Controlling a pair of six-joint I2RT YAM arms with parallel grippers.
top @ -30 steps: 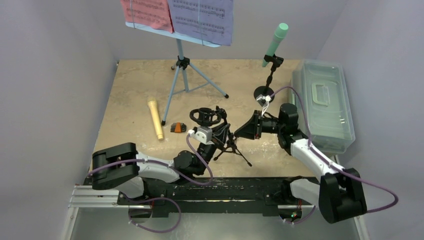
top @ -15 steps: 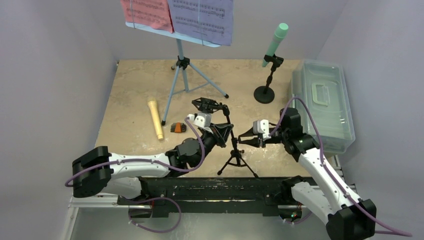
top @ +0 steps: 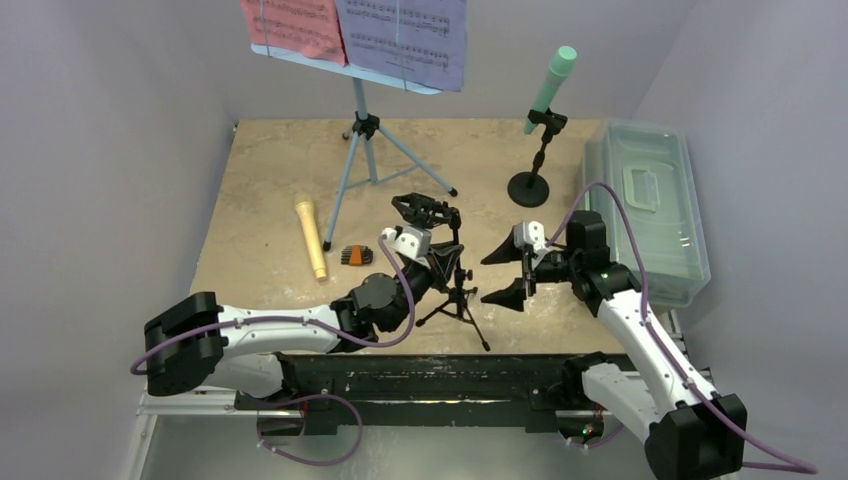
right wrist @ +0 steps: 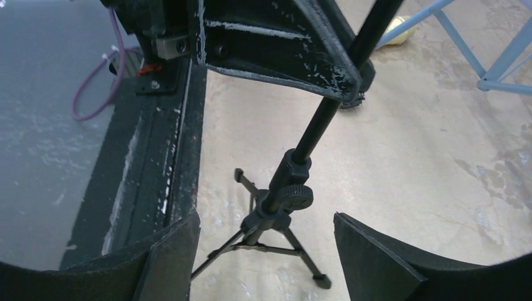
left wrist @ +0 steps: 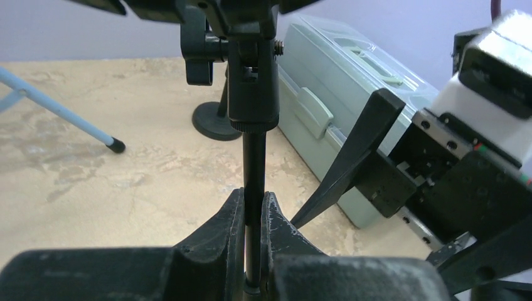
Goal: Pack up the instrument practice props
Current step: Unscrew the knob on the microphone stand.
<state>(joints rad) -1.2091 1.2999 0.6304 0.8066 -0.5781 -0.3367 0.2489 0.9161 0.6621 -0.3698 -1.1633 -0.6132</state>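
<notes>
Our right gripper [top: 508, 275] has just spread wide, letting go of the small black metal microphone tripod [top: 460, 300]. Our left gripper [left wrist: 253, 216] alone pinches it, probably for packing.

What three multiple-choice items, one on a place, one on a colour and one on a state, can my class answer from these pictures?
1. Where is the yellow plastic microphone?
A. Lying flat on the beige table, beside a leg of the light-blue metal tripod
B. Standing upright in a clip
C. Hanging over the table's edge

2. What colour is the tall plastic microphone held up by the black round-based stand?
A. Red
B. Mint-green
C. White

3. How is the left tool?
A. Wide open, holding nothing
B. Shut on the yellow plastic microphone
C. Shut on the thin pole of the small black tripod

Key: 1 A, it lies on its side by the tripod's foot; 2 B, its body is pale green; 3 C, the left wrist view shows the tool pinching the pole.
</notes>
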